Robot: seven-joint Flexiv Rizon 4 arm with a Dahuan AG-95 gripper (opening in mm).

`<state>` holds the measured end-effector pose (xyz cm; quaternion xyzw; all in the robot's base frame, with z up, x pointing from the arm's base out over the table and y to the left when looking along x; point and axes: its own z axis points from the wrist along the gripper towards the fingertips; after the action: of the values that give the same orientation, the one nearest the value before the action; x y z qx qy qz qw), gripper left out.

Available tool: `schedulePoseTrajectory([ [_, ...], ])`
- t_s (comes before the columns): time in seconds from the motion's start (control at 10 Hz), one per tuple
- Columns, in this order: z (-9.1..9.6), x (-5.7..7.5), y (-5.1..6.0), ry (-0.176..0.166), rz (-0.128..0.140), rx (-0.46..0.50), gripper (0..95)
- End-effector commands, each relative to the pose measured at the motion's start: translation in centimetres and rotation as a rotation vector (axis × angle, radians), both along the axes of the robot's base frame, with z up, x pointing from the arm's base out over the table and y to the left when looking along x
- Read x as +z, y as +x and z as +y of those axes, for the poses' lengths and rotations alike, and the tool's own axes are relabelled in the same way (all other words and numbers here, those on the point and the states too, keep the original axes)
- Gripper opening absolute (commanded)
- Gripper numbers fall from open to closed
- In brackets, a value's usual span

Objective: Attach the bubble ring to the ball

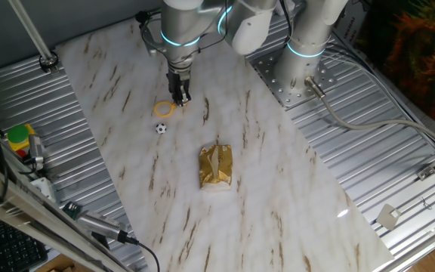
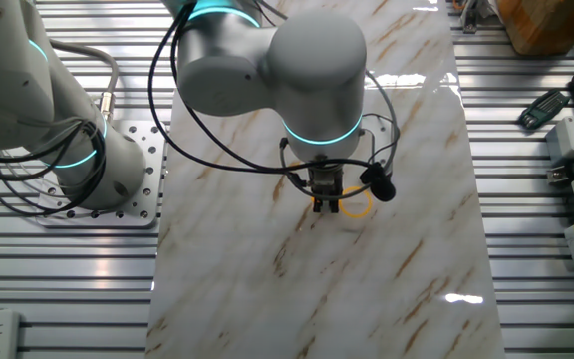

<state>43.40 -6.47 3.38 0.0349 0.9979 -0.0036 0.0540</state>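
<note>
The bubble ring point(image 1: 163, 109) is a thin orange-yellow hoop low over the marble board point(image 1: 278, 189), and it also shows in the other fixed view point(image 2: 358, 208). My gripper point(image 1: 180, 98) points straight down at the hoop's handle end, with its fingers close together on the handle. In the other fixed view the gripper point(image 2: 326, 205) shows orange beside its fingertips. The ball point(image 1: 161, 128), tiny and white with black patches, lies on the board just in front of the hoop and apart from it. The arm hides the ball in the other fixed view.
A gold foil packet point(image 1: 216, 166) lies on the board nearer the front, to the right of the ball. The arm's base point(image 1: 308, 45) stands on a metal plate at the back right. Tools and a yellow-green object point(image 1: 19, 137) sit off the board at the left.
</note>
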Motion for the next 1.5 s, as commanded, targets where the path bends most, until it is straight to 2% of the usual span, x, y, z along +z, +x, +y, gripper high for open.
schedulePoseTrajectory([
  [0.1,0.1,0.5,0.0,0.005,0.000,0.010,0.0],
  [0.5,0.6,0.8,0.3,0.009,0.001,0.021,0.0],
  [1.1,1.2,2.1,1.3,0.019,0.004,0.028,0.0],
  [1.5,2.3,1.9,1.9,0.020,0.005,0.024,0.0],
])
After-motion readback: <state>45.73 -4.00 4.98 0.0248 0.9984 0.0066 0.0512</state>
